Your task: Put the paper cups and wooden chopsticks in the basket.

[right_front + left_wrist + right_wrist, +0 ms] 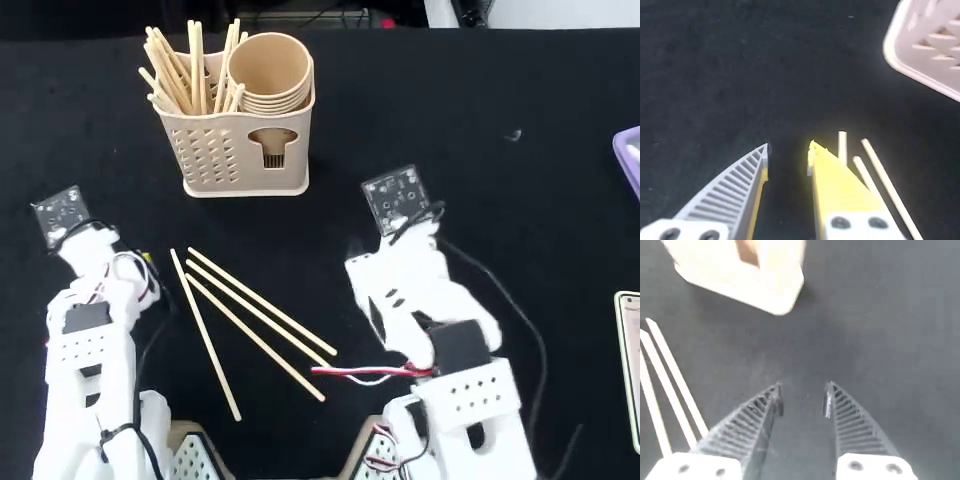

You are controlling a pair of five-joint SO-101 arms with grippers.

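Four chopsticks (262,307) are laid diagonally on the table between the arms. Their far ends are seen just beside the left gripper (787,150), parted and empty. The right gripper (802,395) is likewise parted, farther off.

The basket (715,277) shows blurred and cropped in the right wrist view, and a purple thing (630,152) is cut off at the desk's right edge.

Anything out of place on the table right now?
Four loose chopsticks lie splayed on the table between the arms, outside the basket, one angled away from the other three. The paper cups sit stacked inside the basket. Nothing else looks odd.
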